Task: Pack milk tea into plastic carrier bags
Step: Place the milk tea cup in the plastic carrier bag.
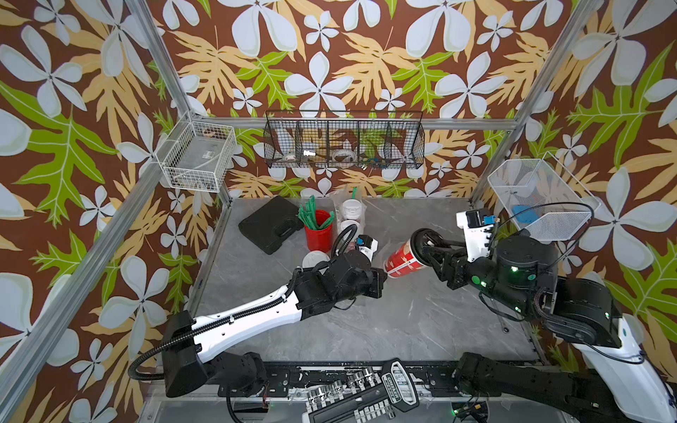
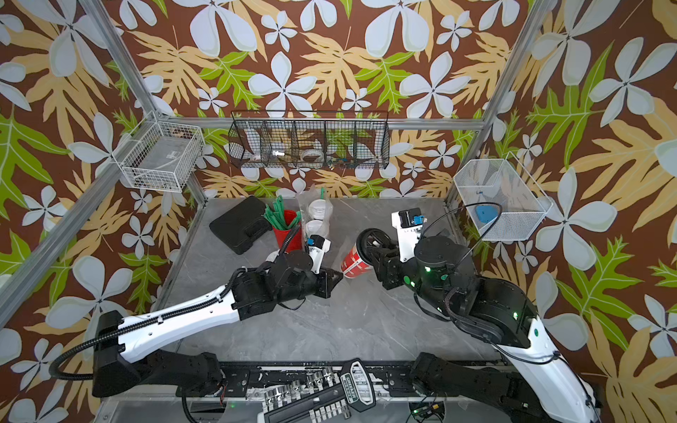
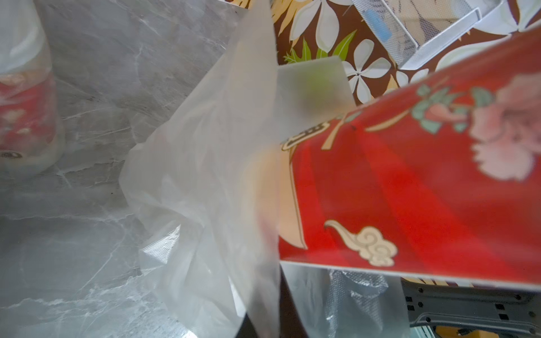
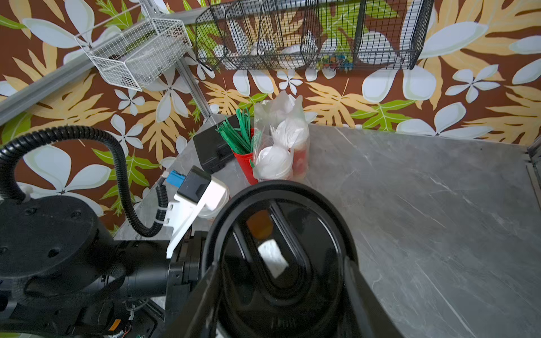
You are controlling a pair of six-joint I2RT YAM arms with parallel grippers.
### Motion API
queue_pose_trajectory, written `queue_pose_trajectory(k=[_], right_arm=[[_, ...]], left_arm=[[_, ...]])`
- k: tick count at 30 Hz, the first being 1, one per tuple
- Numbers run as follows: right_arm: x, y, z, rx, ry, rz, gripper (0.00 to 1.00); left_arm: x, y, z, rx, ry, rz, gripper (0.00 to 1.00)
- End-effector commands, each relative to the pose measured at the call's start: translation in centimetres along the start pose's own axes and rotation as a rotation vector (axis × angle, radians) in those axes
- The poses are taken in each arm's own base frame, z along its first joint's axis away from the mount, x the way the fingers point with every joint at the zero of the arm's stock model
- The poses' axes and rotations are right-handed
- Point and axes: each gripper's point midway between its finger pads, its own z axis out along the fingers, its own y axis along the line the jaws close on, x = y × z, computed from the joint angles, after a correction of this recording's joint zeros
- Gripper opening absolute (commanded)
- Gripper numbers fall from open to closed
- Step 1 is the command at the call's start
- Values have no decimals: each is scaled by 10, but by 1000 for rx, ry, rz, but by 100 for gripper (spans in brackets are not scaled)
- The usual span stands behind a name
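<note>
The right claw (image 1: 426, 252) is holding the black-lid cup (image 1: 401, 262) near its top, tilted, with its bottom edge just beside the left claw (image 1: 381, 281). That claw is pinching shut on a clear bag (image 3: 205, 175). Open grey table (image 1: 403, 322) is spreading out on the near side of both claws. Flowery walls (image 1: 329, 55) are standing all around.

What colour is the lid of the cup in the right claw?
Black lid, clearest in the right wrist view, on the red printed cup.
</note>
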Motion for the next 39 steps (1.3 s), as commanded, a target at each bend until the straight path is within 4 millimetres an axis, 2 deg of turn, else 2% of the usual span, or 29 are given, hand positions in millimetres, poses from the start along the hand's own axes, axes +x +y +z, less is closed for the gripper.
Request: queue_pose_trajectory(k=[1,6,10,16,24,30,39], right_arm=[[13,0,-1,-9,49,30,49],[18,-9,-5,21,58,40,49],[22,-8,-7,0,61,59,49],[45,-3,10,-14,133,57,49],[55,13,28,-87,132,90,49],[70,20,41,-131,140,129,49],[95,19,63,-121,173,154,49]], left_arm=[[-12,2,0,2,-52,-43,0],[-20,4,-4,2,-84,-62,0],[-24,8,-2,-7,-100,-84,0],[-33,10,-2,0,-139,-144,0],[-36,18,-2,6,-175,-223,0],[-35,24,-4,20,-202,-278,0],[-38,24,-14,55,-240,-326,0]])
